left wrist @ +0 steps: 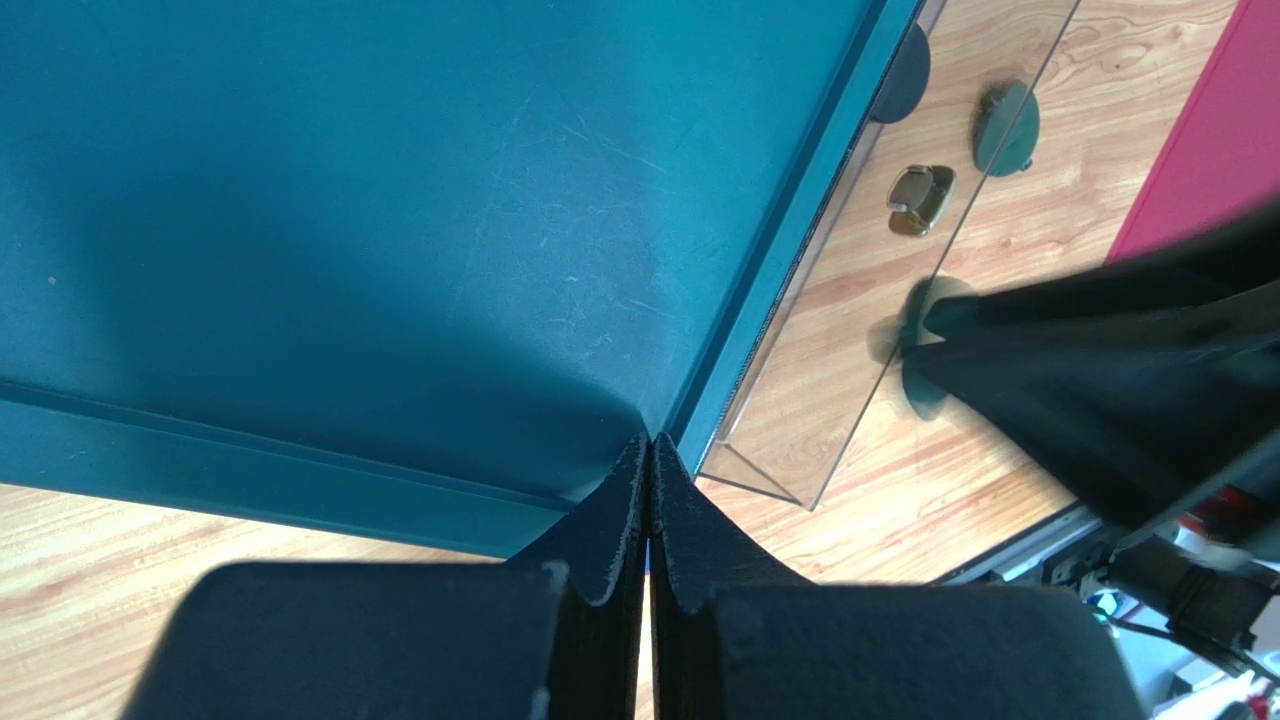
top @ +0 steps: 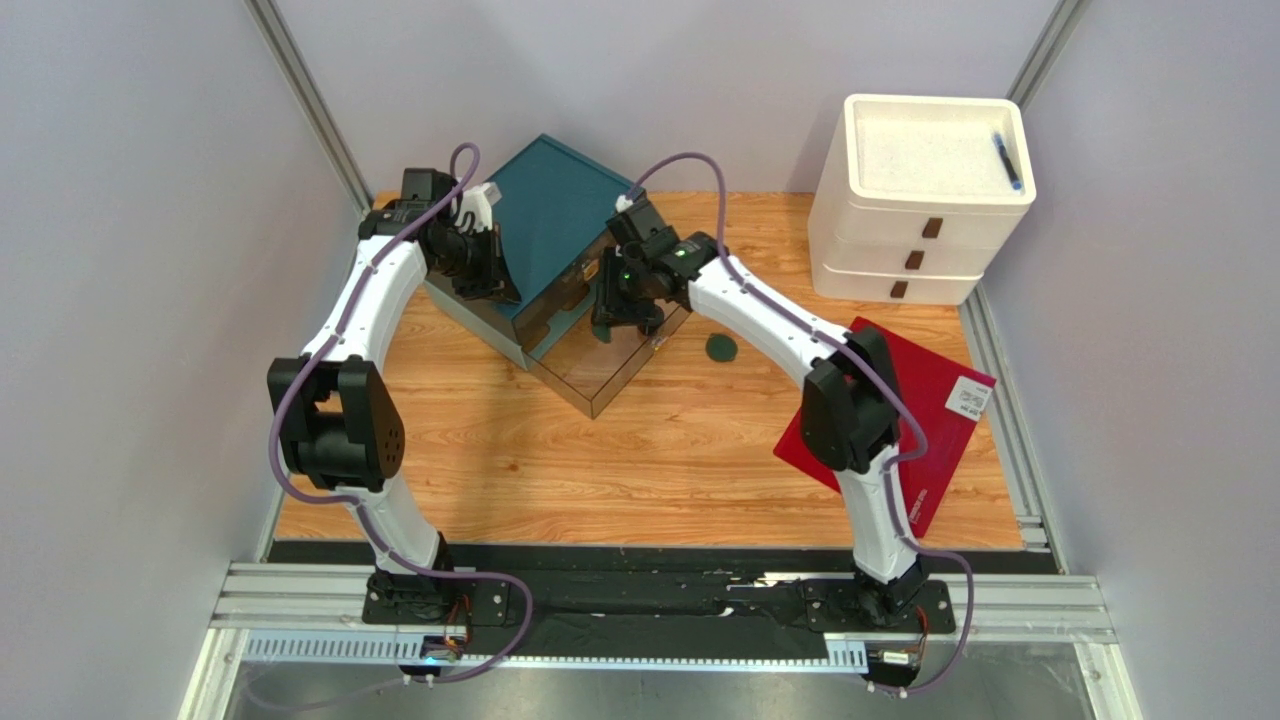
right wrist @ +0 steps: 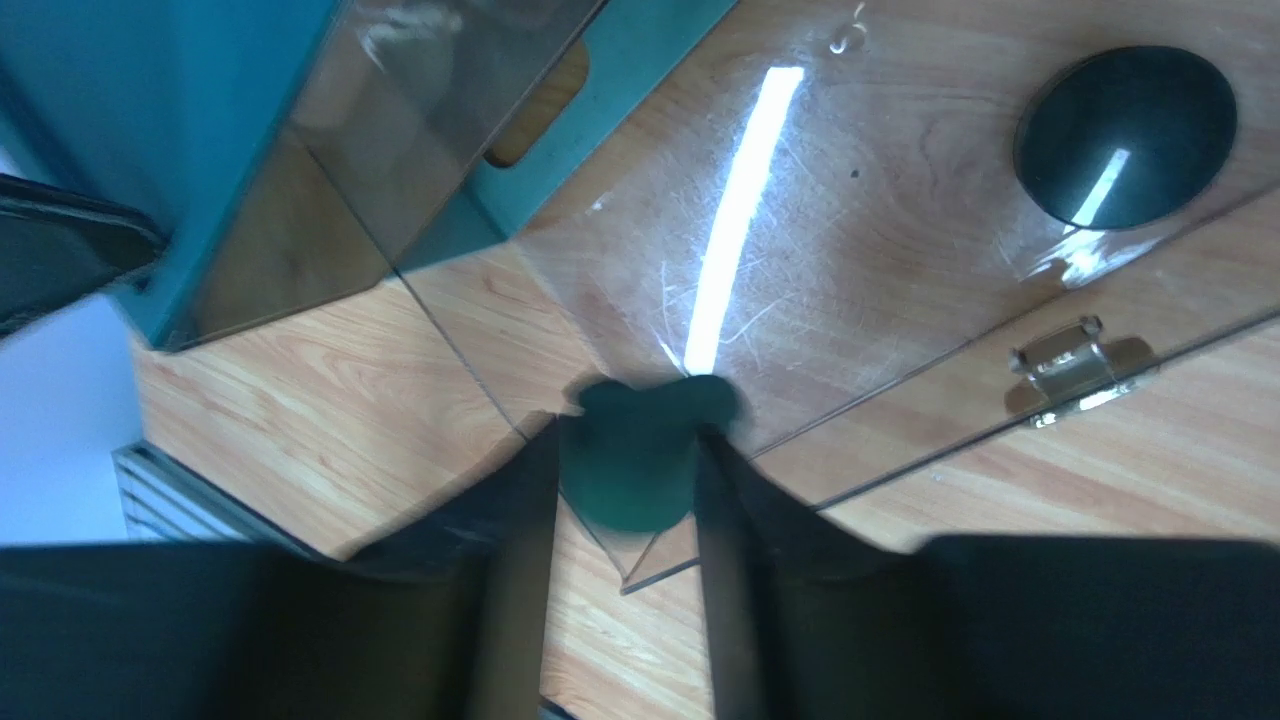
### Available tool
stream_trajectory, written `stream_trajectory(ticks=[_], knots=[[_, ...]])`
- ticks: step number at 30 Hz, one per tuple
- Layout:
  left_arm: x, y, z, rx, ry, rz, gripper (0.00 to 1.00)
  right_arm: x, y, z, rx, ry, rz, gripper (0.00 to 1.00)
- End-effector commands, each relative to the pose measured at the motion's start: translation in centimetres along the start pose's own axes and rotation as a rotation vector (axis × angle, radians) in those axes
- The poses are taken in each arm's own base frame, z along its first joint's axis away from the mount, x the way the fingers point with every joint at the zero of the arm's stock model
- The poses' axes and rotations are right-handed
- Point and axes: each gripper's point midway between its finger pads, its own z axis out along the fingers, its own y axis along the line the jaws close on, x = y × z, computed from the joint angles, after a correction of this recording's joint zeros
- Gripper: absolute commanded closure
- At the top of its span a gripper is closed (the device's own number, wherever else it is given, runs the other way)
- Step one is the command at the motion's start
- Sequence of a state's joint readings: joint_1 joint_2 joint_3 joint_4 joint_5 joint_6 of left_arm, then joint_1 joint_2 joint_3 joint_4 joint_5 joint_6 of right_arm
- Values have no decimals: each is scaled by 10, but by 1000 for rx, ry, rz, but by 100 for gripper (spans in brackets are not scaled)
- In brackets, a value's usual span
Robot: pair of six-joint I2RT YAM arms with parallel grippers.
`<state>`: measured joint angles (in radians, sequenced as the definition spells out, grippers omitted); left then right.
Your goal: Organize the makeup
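The right gripper [right wrist: 628, 438] hangs over the clear-walled tray [right wrist: 842, 300], its fingers parted around a round, dark green compact [right wrist: 639, 488]. Whether they grip it I cannot tell. The left gripper [left wrist: 649, 458], clenched tight, has its tips against the raised teal lid [left wrist: 376, 225] behind the tray. A second compact [top: 721, 348], equally dark and round, lies mid-tabletop just beside the tray. A red sheet [top: 939, 398] lies toward the right edge.

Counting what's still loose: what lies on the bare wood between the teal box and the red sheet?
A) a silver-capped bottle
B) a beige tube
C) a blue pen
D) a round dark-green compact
D: a round dark-green compact lies flat on the wooden table, between the teal box and the red sheet.
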<state>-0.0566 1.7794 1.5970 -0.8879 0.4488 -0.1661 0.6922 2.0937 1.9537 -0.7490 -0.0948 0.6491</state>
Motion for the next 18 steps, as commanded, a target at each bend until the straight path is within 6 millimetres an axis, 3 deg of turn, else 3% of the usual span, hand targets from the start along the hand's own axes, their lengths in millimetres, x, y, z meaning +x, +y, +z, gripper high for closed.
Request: stream_trajectory(ticks=[1, 3, 9, 11, 12, 14, 18], knots=[[110, 48, 24, -166, 436, -93, 100, -10, 19, -6, -33, -15, -56, 51], [110, 47, 23, -164, 434, -93, 100, -18, 21, -14, -29, -48, -73, 40], [110, 47, 23, -162, 434, -91, 100, -32, 5, -42, 23, -127, -62, 36], [110, 47, 22, -164, 431, -91, 100, -44, -21, -51, 110, -187, -18, 35], [110, 47, 23, -165, 431, -91, 100, -38, -37, -51, 149, -183, 21, 35], [111, 47, 22, -165, 434, -92, 100, -45, -65, -64, 206, -218, 69, 36], [110, 47, 23, -164, 432, -92, 100, -26, -123, -59, 291, -174, 143, 36]])
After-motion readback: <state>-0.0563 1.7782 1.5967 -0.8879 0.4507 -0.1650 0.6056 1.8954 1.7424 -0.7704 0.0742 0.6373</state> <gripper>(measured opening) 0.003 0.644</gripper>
